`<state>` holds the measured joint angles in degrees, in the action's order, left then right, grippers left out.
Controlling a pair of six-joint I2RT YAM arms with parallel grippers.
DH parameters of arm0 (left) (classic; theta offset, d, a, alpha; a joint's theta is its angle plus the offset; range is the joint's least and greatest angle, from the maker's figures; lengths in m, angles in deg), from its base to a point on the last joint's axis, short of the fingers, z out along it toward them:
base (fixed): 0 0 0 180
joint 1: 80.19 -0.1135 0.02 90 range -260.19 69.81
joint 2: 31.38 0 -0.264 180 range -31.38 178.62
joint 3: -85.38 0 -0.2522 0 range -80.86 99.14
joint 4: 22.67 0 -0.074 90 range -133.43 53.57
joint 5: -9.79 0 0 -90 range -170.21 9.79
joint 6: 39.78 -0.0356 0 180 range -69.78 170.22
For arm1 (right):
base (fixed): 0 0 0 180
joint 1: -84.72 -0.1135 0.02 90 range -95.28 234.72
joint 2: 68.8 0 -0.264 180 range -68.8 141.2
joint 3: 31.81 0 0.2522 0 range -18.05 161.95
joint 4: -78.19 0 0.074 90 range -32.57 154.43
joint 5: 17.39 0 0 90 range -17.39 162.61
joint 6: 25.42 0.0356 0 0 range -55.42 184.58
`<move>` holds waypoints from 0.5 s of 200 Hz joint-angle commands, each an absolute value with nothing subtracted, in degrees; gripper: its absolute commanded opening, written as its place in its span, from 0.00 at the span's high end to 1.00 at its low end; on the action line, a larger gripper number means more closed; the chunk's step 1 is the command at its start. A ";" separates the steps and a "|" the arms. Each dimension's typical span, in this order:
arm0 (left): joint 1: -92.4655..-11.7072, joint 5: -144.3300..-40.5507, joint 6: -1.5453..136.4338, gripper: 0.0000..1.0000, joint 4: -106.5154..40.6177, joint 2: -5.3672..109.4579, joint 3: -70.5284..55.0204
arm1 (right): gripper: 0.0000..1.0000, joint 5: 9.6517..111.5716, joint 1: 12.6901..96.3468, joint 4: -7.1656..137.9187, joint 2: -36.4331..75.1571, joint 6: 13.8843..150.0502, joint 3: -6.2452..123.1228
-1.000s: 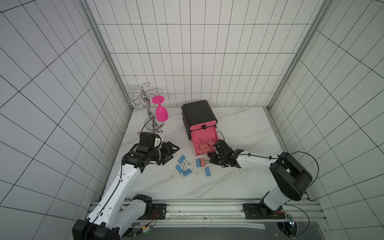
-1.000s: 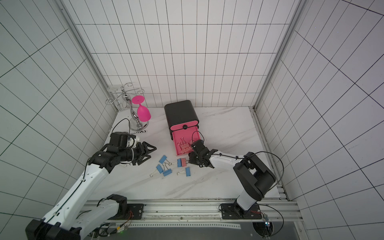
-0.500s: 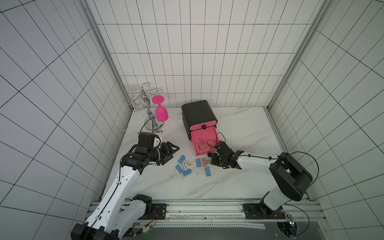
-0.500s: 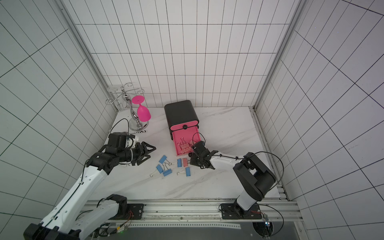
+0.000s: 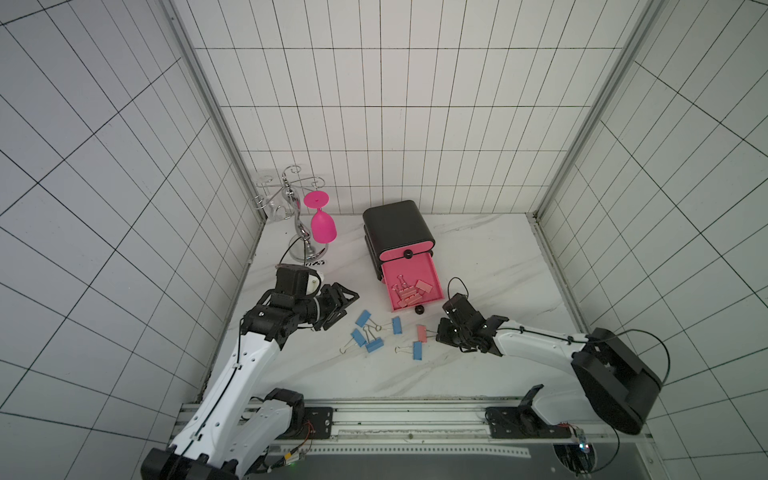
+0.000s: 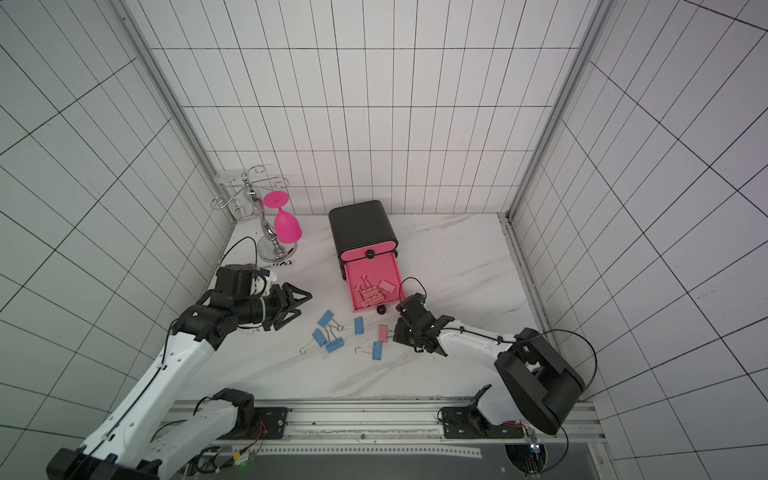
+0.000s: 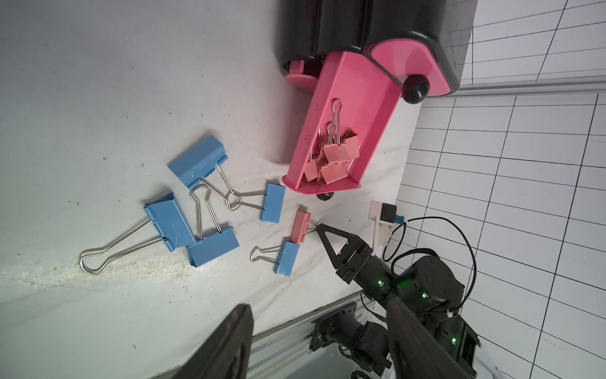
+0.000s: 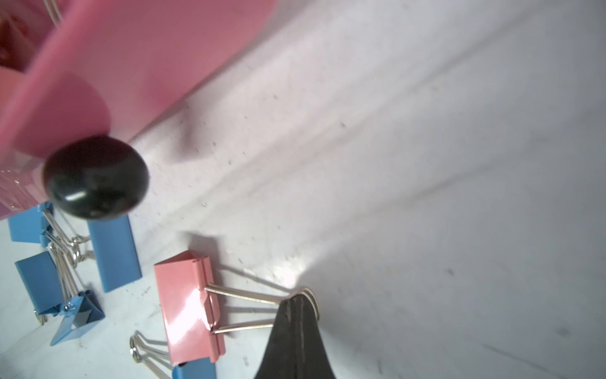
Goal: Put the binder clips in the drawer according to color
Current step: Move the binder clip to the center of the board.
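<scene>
Over the last second the right hand (image 5: pixel 438 332) backed off from the front corner of the open drawer (image 5: pixel 411 266) toward the rail (image 5: pixel 415 417). The salmon-pink binder clip (image 5: pixel 421 333) looks like it slid a bit that way too. The left hand (image 5: pixel 347 311) barely budged. It hangs off to the side, fingers spread, nothing in them.

The right wrist view makes the grip clear: the right hand is pinched tight on just the looped ends of that clip's wire handles. The body sticks straight out past the fingertips and lies on the desk (image 5: pixel 498 270). The drawer is close by, ahead and slightly left of that hand, with a pile of salmon clips (image 5: pixel 409 293) already in it.

What could bite it, imo:
- It's a tip-only pinch on thin wire, so the clip could swivel or slip out on the lift.
- The body is butted against a blue binder clip (image 7: pixel 287 259), which may get dragged along.
- The drawer's knob (image 8: pixel 95 177) and front lip sit right in the path, so a low carry would likely snag there.
</scene>
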<state>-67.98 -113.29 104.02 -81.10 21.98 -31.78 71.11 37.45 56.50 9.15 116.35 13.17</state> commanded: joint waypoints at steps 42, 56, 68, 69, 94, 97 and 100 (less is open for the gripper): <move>-68.06 -113.35 105.33 0.32 -78.01 21.18 -32.59 | 1.00 71.80 37.44 44.96 -4.49 121.40 6.68; -67.90 -113.26 105.67 0.32 -77.68 21.04 -32.65 | 1.00 71.14 37.02 42.78 -6.84 120.90 7.05; -67.80 -113.09 105.99 0.32 -77.40 20.83 -32.73 | 1.00 71.11 36.55 40.39 -8.76 120.12 8.04; -67.79 -113.08 106.01 0.32 -77.35 20.87 -32.75 | 1.00 71.11 36.51 40.23 -8.90 120.04 8.13; -67.36 -112.62 106.60 0.32 -77.18 20.17 -32.91 | 0.93 73.81 35.85 35.18 -12.33 118.66 11.04; -67.31 -112.56 106.69 0.32 -77.18 20.03 -32.95 | 0.93 74.23 36.04 34.97 -12.57 118.53 11.23; -67.27 -112.48 106.78 0.32 -77.21 19.89 -33.02 | 0.92 74.54 36.22 34.77 -12.63 118.35 11.44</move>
